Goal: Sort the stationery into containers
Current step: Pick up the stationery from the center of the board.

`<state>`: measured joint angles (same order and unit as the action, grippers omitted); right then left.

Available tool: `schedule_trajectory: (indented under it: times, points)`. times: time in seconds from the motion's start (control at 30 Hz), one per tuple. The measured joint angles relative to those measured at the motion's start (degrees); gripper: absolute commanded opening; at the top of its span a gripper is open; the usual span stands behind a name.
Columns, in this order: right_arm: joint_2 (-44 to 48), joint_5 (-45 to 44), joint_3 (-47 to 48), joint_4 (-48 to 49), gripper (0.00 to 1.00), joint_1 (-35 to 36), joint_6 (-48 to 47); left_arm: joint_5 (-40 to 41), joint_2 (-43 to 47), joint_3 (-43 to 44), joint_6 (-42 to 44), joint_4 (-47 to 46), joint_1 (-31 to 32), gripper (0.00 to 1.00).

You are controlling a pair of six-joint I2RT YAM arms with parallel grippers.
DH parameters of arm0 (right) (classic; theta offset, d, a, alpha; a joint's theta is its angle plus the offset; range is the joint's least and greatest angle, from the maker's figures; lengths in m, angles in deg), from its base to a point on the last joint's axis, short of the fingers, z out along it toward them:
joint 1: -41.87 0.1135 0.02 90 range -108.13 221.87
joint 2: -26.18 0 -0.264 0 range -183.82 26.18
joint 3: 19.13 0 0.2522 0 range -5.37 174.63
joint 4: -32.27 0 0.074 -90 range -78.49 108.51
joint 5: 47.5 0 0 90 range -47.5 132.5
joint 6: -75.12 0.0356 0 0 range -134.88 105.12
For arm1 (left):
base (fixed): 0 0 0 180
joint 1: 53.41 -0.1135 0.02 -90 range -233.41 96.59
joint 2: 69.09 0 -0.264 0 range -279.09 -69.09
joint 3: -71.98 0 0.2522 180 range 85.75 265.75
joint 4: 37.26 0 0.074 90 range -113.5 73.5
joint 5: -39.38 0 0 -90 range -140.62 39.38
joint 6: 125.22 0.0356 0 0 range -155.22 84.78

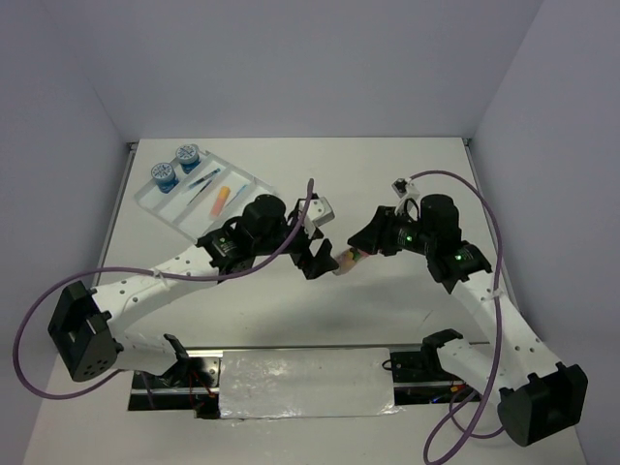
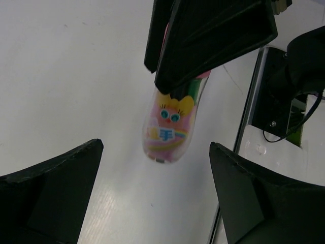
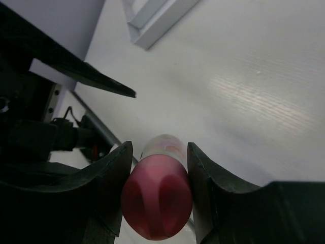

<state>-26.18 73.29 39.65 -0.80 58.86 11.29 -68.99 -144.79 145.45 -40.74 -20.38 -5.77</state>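
Note:
My right gripper is shut on the pink-capped glue stick, lifted above the middle of the table. In the right wrist view the pink cap sits squeezed between both fingers. The left wrist view shows the stick's cartoon-printed body pointing toward my left gripper, which is open and empty right beside it. The white divided tray lies at the far left, holding two blue-white rolls, thin pens and an orange-yellow marker.
White walls close in the table on the left, back and right. A metal plate and dark brackets lie between the arm bases at the near edge. A corner of the tray shows at the top of the right wrist view.

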Motion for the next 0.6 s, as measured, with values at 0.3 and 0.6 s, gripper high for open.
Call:
schedule_trajectory:
  times: [0.3, 0.6]
  points:
    - [2.4, 10.3, -0.6, 5.6, 0.0, 0.2, 4.9, -4.7, -3.8, 1.3, 1.3, -1.2, 3.1, 0.98]
    - [2.5, 9.7, -1.3, 8.1, 0.61, 1.0, 5.7, -4.1, -8.6, 2.6, 0.8, -1.5, 4.2, 0.0]
